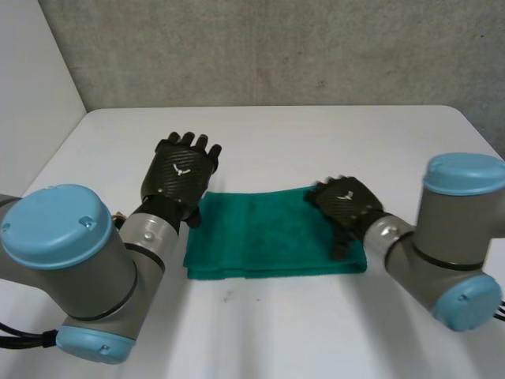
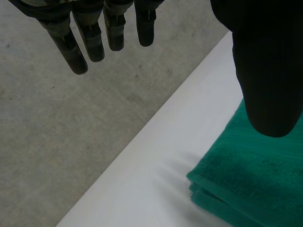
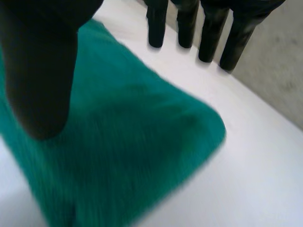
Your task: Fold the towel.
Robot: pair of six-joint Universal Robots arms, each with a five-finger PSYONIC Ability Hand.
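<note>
A green towel [image 1: 268,233] lies folded into a flat rectangle with stacked layers on the white table [image 1: 316,142]. My left hand [image 1: 180,170] hovers at the towel's far left corner, back up. In the left wrist view its fingers [image 2: 80,42] are straight and apart from the thumb, with nothing between them, and a towel [image 2: 251,184] corner lies below the thumb. My right hand [image 1: 347,207] is over the towel's right end. Its fingers [image 3: 208,33] are straight too, the towel [image 3: 123,156] spread under the palm and not pinched.
A grey wall [image 1: 276,47] rises behind the table's far edge. Bare tabletop surrounds the towel in front, behind and at both sides. Both arms' grey joints with light-blue caps [image 1: 55,225] flank the near corners.
</note>
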